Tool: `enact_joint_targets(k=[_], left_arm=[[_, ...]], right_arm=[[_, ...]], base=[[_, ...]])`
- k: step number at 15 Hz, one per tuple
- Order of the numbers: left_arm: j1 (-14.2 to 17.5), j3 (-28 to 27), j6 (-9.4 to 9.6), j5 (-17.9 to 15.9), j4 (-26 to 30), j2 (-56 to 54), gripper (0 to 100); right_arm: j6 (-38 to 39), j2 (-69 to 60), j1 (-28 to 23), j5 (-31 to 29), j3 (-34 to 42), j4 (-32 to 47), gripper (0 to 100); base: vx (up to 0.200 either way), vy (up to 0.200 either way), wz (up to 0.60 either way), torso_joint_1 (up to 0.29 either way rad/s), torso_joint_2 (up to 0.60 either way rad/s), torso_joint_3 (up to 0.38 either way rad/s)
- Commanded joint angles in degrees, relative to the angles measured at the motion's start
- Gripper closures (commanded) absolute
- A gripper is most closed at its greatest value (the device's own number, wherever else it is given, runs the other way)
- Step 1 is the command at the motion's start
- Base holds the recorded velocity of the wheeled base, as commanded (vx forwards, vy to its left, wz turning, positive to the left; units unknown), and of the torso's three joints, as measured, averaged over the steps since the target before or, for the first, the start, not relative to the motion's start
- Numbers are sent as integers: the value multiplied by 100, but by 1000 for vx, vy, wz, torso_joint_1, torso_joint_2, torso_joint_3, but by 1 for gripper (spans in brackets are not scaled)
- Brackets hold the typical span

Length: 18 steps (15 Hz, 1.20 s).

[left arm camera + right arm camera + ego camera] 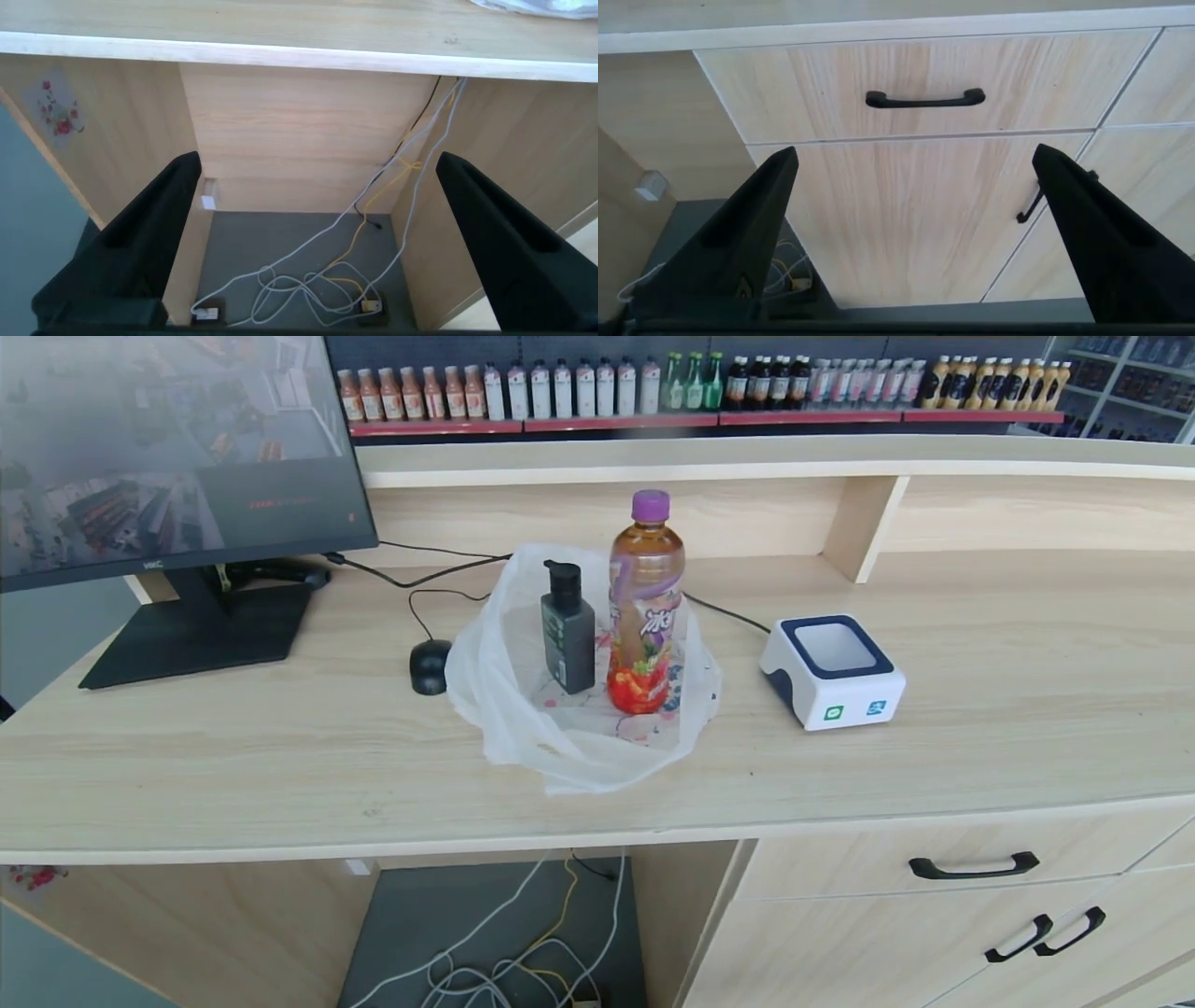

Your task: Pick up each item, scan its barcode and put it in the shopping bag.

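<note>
Spanning the scene: light wood counter (pixel 1027 728) with a raised back ledge.
Standing at its far left: black monitor (pixel 168 448) on a flat stand (pixel 201 635).
Lying right of the stand: black mouse (pixel 429 666), with its cable (pixel 429 590) trailing back.
Sitting mid-counter, just beside the mouse: white shopping bag (pixel 495 700), spreading open.
Resting apart, to the bag's right: white scanner (pixel 831 672) with a dark-rimmed top window.

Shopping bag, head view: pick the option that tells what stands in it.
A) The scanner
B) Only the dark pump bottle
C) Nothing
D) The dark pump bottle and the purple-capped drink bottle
D: the dark pump bottle and the purple-capped drink bottle both stand upright inside the shopping bag, while the scanner sits apart on the counter.
</note>
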Motion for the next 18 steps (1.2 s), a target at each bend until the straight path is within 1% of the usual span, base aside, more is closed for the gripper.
enact_joint_targets(k=[1,2,13,18], left_arm=[[-1,0,-38,2,-2,-2,0],[-1,0,-64,2,-2,-2,0],[-1,0,-46,2,-2,-2,0],[-1,0,-46,2,-2,-2,0]], right_arm=[[-17,13,-4,1,1,8,0],[-17,13,-4,1,1,8,0],[0,13,-4,1,1,8,0],[0,13,-4,1,1,-1,0]], base=[[0,-200,0,-7,2,2],[0,-200,0,2,2,2],[0,-200,0,3,3,4],[0,0,0,0,0,0]])
